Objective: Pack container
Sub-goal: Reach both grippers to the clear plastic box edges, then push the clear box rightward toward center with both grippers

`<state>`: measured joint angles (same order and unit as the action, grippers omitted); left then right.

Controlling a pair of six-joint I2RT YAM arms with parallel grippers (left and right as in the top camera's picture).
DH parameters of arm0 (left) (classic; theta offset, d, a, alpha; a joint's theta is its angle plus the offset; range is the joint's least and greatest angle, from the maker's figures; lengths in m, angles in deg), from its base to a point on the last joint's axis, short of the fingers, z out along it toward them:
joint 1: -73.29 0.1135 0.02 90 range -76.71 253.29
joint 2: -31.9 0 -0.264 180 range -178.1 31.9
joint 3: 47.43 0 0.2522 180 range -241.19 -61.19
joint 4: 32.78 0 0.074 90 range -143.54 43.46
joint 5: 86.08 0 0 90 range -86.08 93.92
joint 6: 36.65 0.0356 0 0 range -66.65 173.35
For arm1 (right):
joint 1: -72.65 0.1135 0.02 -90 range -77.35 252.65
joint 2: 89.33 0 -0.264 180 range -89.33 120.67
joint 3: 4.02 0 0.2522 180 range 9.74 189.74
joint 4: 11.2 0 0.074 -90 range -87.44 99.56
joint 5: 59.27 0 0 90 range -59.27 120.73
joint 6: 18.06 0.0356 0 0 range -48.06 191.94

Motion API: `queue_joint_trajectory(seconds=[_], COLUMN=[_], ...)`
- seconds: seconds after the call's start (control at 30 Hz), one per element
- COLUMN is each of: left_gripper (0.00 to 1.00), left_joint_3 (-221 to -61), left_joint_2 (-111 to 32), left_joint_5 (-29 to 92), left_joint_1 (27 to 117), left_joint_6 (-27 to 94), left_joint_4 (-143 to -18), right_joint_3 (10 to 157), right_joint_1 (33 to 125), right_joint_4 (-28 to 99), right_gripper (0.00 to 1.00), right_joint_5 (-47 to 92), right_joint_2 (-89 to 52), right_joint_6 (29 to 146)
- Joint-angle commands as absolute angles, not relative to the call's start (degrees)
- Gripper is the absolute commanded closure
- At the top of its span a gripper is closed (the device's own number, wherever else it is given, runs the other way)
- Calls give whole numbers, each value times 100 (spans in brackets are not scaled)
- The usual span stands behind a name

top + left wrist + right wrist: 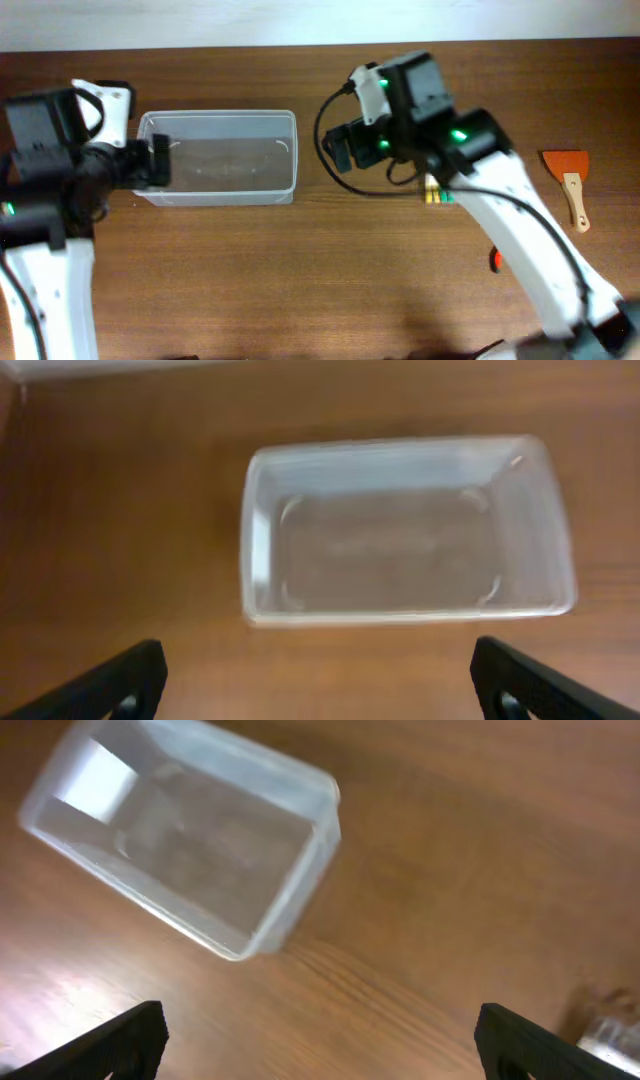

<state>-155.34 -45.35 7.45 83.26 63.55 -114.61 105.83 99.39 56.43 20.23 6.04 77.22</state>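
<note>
The container (218, 157) is a clear, empty plastic tub on the brown table, left of centre. In the left wrist view the container (405, 530) lies just ahead of my left gripper (320, 685). That gripper's two black fingers (120, 685) stand far apart over bare wood. From overhead, my left gripper (152, 163) is at the tub's left end. My right gripper (340, 150) hovers just right of the tub. In the right wrist view my right gripper (320, 1045) is open and holds nothing, with the container (190, 840) at the upper left.
An orange scraper with a pale handle (570, 180) lies at the far right. A small case of coloured bits (437, 194) shows under the right arm. A small red item (494, 260) lies beside that arm. A black cable (330, 150) loops off the right wrist.
</note>
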Motion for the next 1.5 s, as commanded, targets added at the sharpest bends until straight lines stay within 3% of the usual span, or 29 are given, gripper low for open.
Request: queue_joint_trajectory(seconds=[0.0, 0.37, 1.47], left_gripper=[1, 1, 1], left_joint_3=[-15923, -16058, -16056], left_joint_2=[-5088, -5884, -6002], left_joint_5=[656, 647, -63], left_joint_1=[8597, 8807, 9212], left_joint_6=[6180, 6221, 6200], left_joint_4=[-11813, -11942, -11903], right_joint_3=[10968, 12966, 12955], right_joint_1=[10055, 10663, 10978], right_joint_4=[5822, 7013, 6491], right_gripper=[1, 1, 1], right_joint_5=[2235, 3214, 3385], right_joint_2=[1223, 2801, 3857], right_joint_6=[8069, 8858, 9492])
